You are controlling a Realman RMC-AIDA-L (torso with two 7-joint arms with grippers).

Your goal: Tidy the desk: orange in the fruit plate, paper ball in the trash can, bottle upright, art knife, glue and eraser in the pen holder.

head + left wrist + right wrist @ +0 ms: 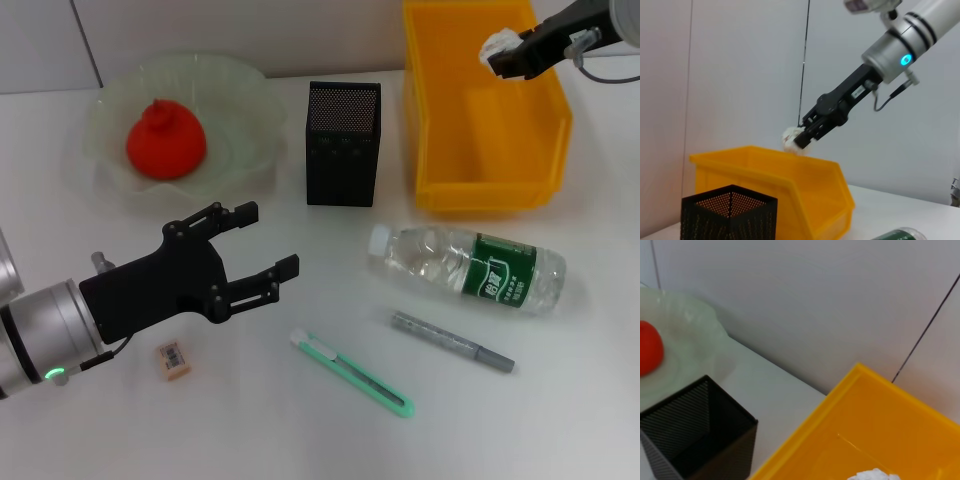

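Observation:
My right gripper (508, 52) is shut on the white paper ball (496, 44) above the yellow trash can (490, 150); the left wrist view shows that gripper (804, 140) and the ball (789, 139) just over the bin's rim (765, 157). The orange (165, 140) sits in the pale-green fruit plate (105, 105). Right of the plate stands the black mesh pen holder (342, 145). The bottle (465, 268) lies on its side. In front of it lie the grey glue (452, 341) and the mint-green art knife (352, 373). My left gripper (270, 238) hovers open near the eraser (173, 360).
White desk with a pale wall close behind the containers. The trash can (875, 430) and pen holder (690, 435) stand close together, with the plate (690, 335) beyond. Open desk surface lies between the eraser and the knife.

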